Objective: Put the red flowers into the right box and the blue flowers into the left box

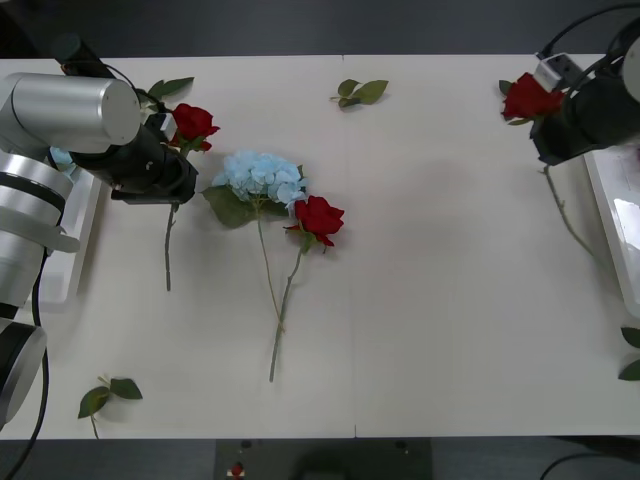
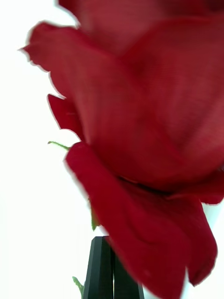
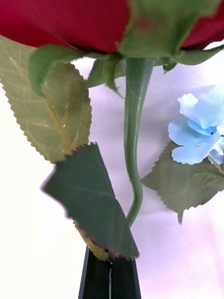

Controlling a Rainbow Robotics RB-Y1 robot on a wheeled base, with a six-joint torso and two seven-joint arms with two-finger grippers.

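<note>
Red artificial rose (image 2: 140, 117) sits just beyond right gripper (image 2: 113, 266), black jaws pressed together below its head. Left gripper (image 3: 110, 275) clamps another red rose's stem, leaf beside.

A robot lab or test bench, by the look of it: a plain cream table (image 1: 450, 330) against a dark backdrop at twelve o'clock, cabled arms, and artificial flowers laid out with plastic trays.

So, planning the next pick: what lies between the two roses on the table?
In the front view, the blue flower lies between the left rose and the middle rose.
</note>
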